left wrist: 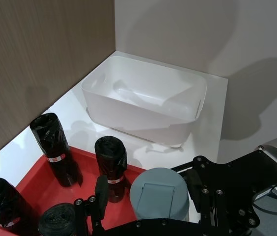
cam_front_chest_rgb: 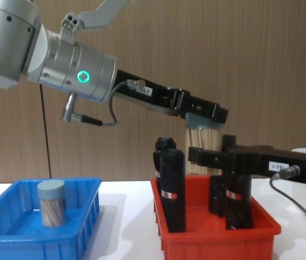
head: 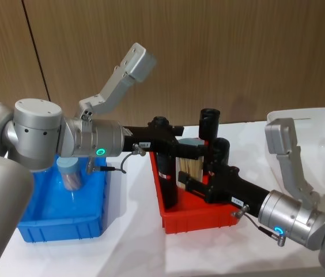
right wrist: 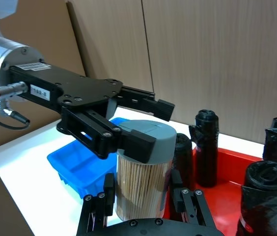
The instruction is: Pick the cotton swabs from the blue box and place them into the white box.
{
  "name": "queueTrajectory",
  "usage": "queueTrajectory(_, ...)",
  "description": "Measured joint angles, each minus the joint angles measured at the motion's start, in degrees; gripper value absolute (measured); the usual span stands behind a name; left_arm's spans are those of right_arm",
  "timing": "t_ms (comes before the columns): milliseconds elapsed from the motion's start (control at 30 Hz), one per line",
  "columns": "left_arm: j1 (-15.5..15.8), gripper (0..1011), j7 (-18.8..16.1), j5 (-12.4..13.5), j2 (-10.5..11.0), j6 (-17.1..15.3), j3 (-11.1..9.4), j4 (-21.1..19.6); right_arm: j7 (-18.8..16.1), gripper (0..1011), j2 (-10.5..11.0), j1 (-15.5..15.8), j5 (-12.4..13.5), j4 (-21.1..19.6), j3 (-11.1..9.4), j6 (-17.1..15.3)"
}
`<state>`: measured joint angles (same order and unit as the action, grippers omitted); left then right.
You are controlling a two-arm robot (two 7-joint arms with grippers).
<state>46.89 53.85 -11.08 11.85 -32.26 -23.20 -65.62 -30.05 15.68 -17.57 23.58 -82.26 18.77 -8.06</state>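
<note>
Handover is the step in hand: the left end effector (head: 189, 149) is open at the lid of one swab jar (head: 188, 168) at mid-frame, above the red bin (head: 200, 222). The right end effector (right wrist: 143, 196) sits at that jar's base and grips it. Next it must carry the jar to the white box (head: 318, 130) at the right edge. There are two jars: the other jar (head: 70, 173) stands in the blue box (head: 64, 231), lower left. I count at least four black rolls (left wrist: 55, 147).

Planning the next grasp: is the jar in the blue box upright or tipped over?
Upright: the cotton swab jar stands on the blue box floor, lid on top.
</note>
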Motion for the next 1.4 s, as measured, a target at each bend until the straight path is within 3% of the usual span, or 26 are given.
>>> queueTrajectory(733, 0.0, 1000, 0.0, 0.0, 0.0, 0.0, 0.0, 0.0, 6.0, 668, -0.1, 0.5, 1.8, 2.3, -0.6, 5.2)
queueTrajectory(1400, 0.0, 1000, 0.1, 0.0, 0.0, 0.0, 0.0, 0.0, 11.9, 668, 1.7, 2.0, 4.5, 2.9, -2.9, 9.9)
